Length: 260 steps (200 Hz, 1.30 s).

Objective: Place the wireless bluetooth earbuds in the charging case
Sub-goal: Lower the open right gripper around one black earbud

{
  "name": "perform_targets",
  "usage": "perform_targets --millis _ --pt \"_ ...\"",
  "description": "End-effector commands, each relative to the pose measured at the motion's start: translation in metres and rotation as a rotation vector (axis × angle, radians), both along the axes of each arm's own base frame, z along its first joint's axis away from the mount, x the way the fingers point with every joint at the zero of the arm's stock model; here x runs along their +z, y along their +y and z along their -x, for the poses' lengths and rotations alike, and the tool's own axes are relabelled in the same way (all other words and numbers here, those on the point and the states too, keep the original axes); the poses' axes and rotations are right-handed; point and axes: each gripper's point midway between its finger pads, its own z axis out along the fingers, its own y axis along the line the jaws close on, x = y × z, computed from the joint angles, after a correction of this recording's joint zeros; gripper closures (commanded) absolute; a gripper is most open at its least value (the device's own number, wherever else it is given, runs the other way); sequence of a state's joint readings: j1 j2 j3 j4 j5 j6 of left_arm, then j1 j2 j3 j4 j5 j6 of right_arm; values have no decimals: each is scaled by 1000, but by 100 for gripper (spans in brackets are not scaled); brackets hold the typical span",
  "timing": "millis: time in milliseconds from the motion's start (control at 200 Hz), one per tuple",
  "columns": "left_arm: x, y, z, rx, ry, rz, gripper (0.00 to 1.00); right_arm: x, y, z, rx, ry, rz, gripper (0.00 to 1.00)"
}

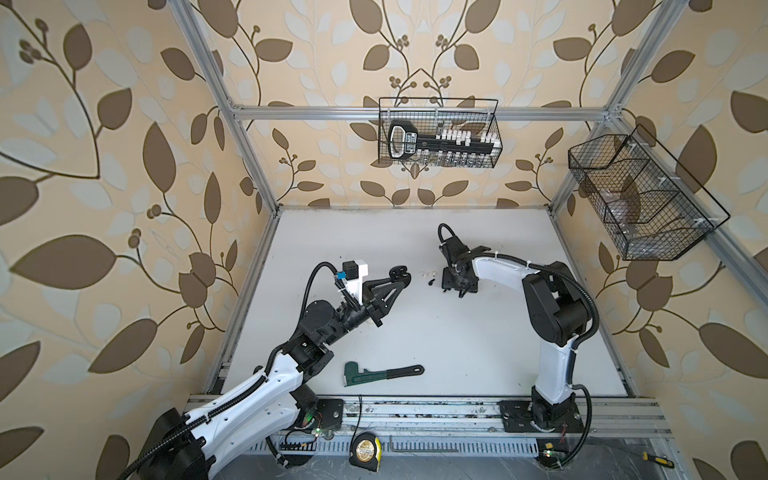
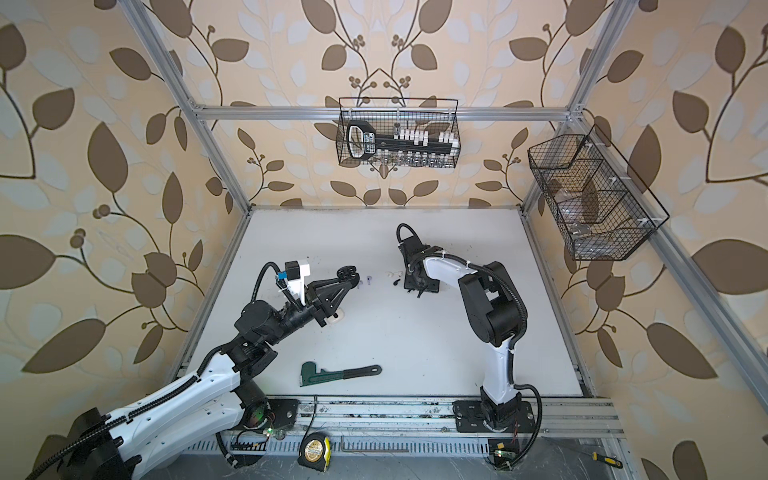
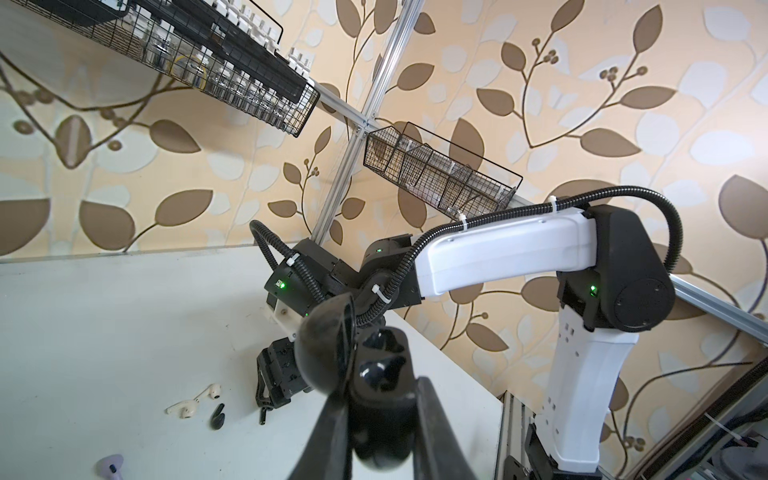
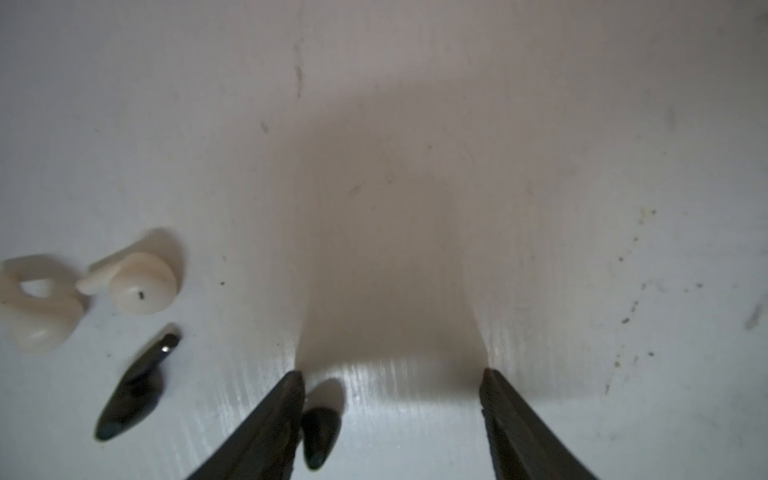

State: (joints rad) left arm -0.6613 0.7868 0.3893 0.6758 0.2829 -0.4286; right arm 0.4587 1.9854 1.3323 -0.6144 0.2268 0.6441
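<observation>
Left jaws are clamped on the black charging case [image 3: 376,365], lid open, up off the worktop [image 1: 415,332]. Right jaws are spread down at the worktop, with a black earbud [image 4: 320,432] against one finger's inner side. A second black earbud [image 4: 133,386] and the white pair [image 4: 141,286] lie nearby. The tape measure [image 1: 365,451] label is unreadable.

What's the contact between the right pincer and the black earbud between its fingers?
Cannot tell. Right wrist view: the black earbud lies beside one finger of the right pincer, no table showing between, but the seam is blurred.
</observation>
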Motion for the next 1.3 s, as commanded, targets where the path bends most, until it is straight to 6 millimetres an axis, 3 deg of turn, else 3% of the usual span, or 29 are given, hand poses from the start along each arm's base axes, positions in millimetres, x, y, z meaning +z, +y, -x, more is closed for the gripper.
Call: perform_targets --millis 0,485,830,1010,1295 --pt "17 2 7 -12 -57 24 100 -18 -17 33 -13 117 79 33" --pt "12 1 4 0 -45 -10 100 -16 -9 38 3 123 60 39" --pt "13 -1 7 -12 -68 -24 100 -12 -15 47 21 113 106 43" --pt "-12 -10 4 -27 -131 -114 100 -24 -20 62 47 152 133 46" --pt "-58 -33 -8 -83 -192 -255 100 -9 -6 53 101 113 103 49"
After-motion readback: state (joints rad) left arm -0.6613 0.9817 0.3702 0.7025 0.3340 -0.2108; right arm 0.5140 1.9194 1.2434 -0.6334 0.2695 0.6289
